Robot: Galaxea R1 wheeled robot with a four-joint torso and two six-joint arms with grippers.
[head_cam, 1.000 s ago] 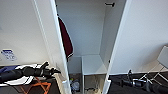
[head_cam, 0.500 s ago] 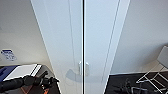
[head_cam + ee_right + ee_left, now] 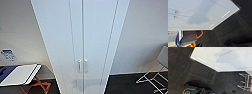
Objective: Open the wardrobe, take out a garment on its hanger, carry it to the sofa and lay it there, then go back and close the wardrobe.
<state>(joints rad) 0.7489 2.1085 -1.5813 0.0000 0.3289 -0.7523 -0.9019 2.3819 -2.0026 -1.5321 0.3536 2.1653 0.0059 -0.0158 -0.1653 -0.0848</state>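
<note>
The right pincer is released; can't tell if the left one is released or clenched, the fingers don't show clearly. Straight ahead of the arms is the wardrobe [image 3: 82,45], both doors shut, handles [image 3: 82,66] meeting at the seam. Judging by that, closing looks done; no T-shirt or hanger around.

The wardrobe [image 3: 82,37] stands centred against a pale wall, both full-height doors closed and meeting at a vertical seam. Two small white handles [image 3: 82,66] sit side by side at the seam. A folding stand [image 3: 23,76] with orange legs stands at its left; a folding chair with white metal legs at its right. The floor [image 3: 122,85] is dark carpet.
</note>
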